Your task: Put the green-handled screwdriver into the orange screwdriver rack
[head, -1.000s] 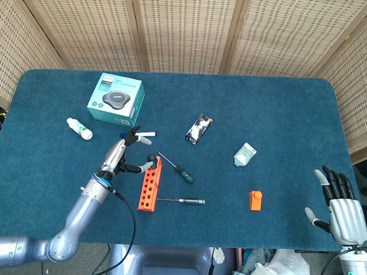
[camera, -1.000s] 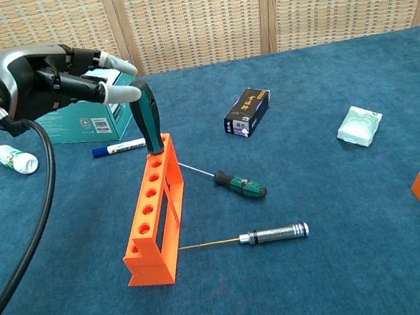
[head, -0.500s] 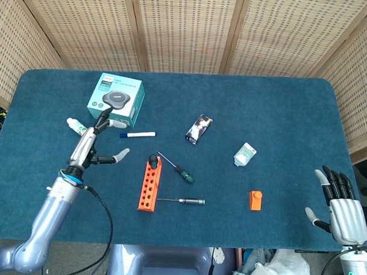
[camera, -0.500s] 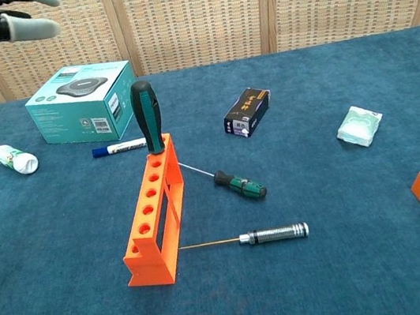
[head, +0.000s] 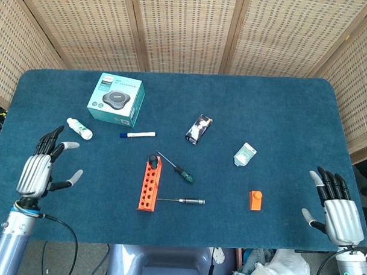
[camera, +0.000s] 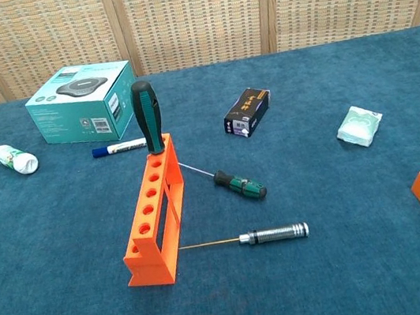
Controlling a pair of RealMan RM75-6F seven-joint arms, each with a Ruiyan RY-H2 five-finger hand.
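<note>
While both hands hover empty, green-handled black-grip screwdriver (camera: 147, 116) upright in orange plastic rack's (camera: 152, 218) far hole, left hand (head: 42, 170) splayed well apart, right hand (head: 334, 204) spread.

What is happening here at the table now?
Nothing is being handled at this moment. The green-handled screwdriver stands upright in the end hole of the orange screwdriver rack, so the job looks done. The left hand hangs open near the left edge of the table, far from the rack, and the right hand is open at the near right corner. Two other screwdrivers lie loose beside the rack: a small green one and a metal-handled one.
</note>
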